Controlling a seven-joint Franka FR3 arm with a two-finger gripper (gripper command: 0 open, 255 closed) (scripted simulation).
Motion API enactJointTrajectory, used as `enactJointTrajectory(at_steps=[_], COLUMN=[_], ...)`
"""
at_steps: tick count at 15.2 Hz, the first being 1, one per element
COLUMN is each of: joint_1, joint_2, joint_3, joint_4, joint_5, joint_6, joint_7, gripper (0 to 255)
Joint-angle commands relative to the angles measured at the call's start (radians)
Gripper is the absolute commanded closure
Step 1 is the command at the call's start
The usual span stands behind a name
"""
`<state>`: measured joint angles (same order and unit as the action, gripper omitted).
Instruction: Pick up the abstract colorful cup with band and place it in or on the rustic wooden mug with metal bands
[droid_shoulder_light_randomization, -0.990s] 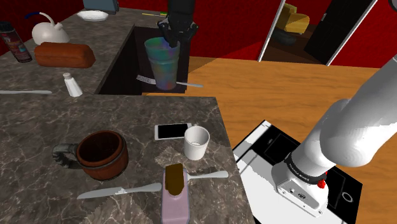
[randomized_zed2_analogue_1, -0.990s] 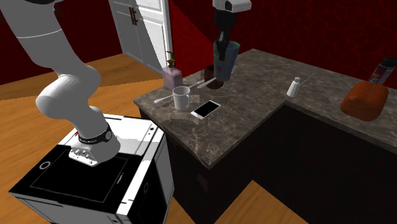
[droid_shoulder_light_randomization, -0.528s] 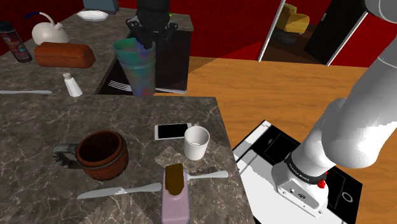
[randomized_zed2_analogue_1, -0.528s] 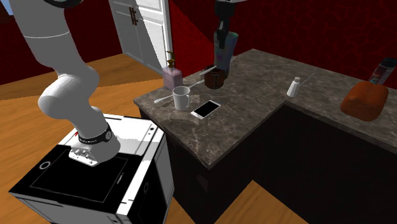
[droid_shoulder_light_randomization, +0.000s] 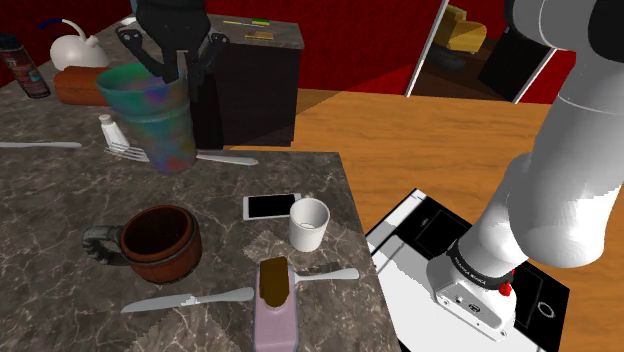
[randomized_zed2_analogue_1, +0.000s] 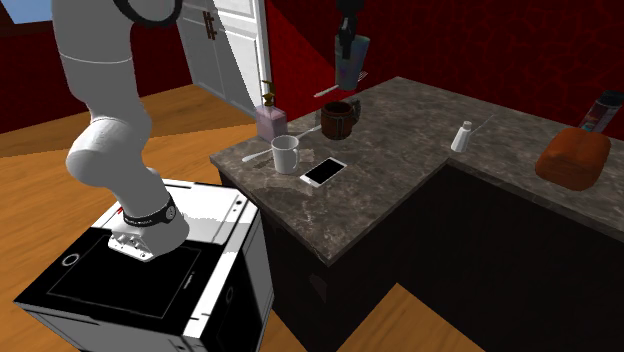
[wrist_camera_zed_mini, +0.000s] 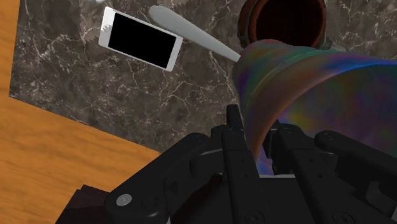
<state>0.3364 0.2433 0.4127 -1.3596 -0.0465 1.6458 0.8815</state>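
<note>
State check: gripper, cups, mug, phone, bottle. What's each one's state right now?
gripper: shut on the rim of the colorful cup.
colorful cup: held in the air above the counter, mouth up.
wooden mug: upright on the counter, empty.
white cup: upright, empty.
phone: lying flat.
pink bottle: upright.

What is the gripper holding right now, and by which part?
The multicoloured cup, in the air above the counter. The gripper clamps its rim from above, the cup wall between the two fingers.
</note>
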Motion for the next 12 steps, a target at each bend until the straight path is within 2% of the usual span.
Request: enactJointTrajectory(at_steps=[1,5,6,12], joint_1=[0.047,0.166,0.225,0.184], joint_2=[0.07,0.232,0.315,0.25], joint_3=[0.014,0.025,0.023,0.025], joint_4=[0.103,0.359,0.499,0.307], joint_5=[-0.035,-0.109,-0.144,-0.117], joint_6=[-0.036,-0.136,-0.194,-0.068], joint_7=[0.054,0.14,0.165,0.164], gripper=[255,255,255,255])
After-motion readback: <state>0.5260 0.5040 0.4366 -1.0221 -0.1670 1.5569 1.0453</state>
